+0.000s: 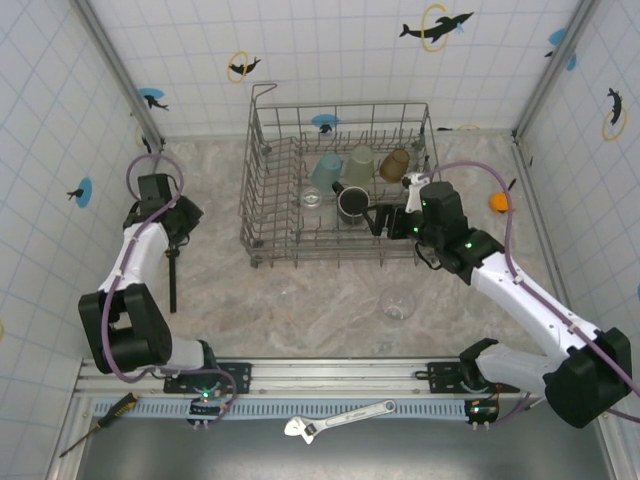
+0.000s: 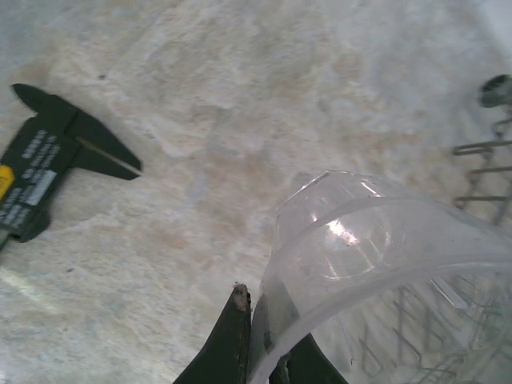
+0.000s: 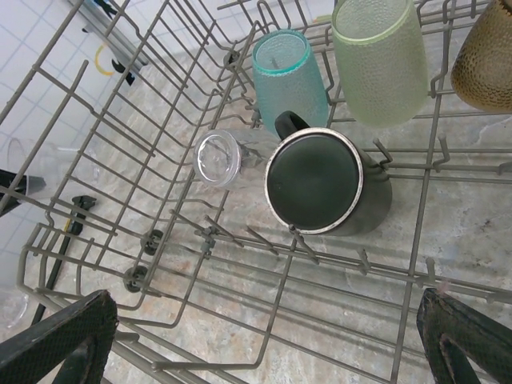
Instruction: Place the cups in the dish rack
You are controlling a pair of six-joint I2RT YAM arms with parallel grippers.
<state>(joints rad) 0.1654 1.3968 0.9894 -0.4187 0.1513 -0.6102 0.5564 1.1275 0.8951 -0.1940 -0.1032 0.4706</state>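
The dish rack [image 1: 262,190] is sitting mid-frame in the top view, its tall wire loop [image 1: 262,95] rising at the upper left corner. Inside it, the teal tumbler [image 3: 290,72], pale green tumbler [image 3: 376,60] and amber tumbler [image 3: 486,56] are standing in a row across the top of the right wrist view. The black mug [image 3: 316,182] is resting just below them among the tines, and a racked clear tumbler [image 3: 220,158] is lying just left of it.

The right gripper [image 3: 264,344] is hanging over the rack's lower edge with its fingers spread wide and gripping nothing. Wire rails and tines are crossing between it and the mug.

Left of the rack, the left gripper [image 2: 254,320] is pinching the wall of a held clear tumbler [image 2: 384,264], its fingers closed tight on the rim. A black caliper [image 2: 48,160] is lying on the marbled table [image 2: 240,120] at the upper left of that view, apart from the tumbler.

A loose clear tumbler [image 1: 398,303] is standing on the table below the rack's lower right corner. An orange object [image 1: 497,200] is sitting at the right, while a wrench [image 1: 340,418] and a screwdriver [image 1: 100,420] are lying along the bottom.
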